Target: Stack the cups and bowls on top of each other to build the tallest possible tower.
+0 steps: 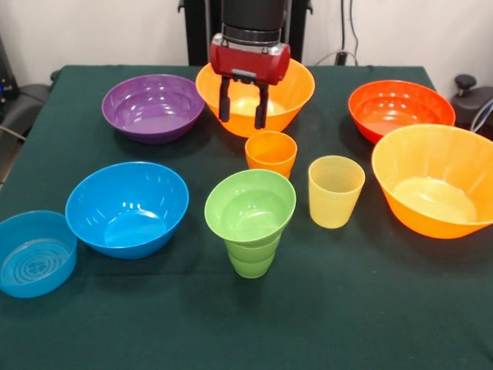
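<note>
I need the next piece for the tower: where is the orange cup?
Front view, table centre: the orange cup stands upright just below the open gripper, left of the yellow cup.

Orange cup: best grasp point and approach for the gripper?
Probably the rim of the orange cup, from straight above. It stands upright, mouth open, so one finger can go inside the wall and one outside. The gripper hangs open just behind it.
</note>
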Controlling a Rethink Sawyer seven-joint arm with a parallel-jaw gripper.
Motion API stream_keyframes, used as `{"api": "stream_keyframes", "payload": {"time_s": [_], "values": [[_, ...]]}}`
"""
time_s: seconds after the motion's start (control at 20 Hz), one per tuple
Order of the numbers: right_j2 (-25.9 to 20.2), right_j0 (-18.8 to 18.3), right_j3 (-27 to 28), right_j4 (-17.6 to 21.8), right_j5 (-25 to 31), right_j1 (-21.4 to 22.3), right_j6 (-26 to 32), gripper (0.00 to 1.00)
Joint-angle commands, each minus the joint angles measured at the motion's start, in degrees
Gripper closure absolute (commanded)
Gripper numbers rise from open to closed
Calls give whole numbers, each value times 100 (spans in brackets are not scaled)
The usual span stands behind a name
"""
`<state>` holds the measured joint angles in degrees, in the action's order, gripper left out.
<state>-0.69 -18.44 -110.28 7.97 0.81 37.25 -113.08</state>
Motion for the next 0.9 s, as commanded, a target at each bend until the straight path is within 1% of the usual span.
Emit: {"api": "stream_keyframes", "payload": {"time_s": [0.05,0.25,0.35,0.65,0.9], "values": [[-212,87,509,401,-526,-700,-358,0],[-190,66,602,489,-712,-888,-334,0],[-183,69,651,497,-712,-933,-330,0],[-132,133,851,437,-750,-1108,-360,0],[-131,136,864,384,-729,-1143,-422,0]]}}
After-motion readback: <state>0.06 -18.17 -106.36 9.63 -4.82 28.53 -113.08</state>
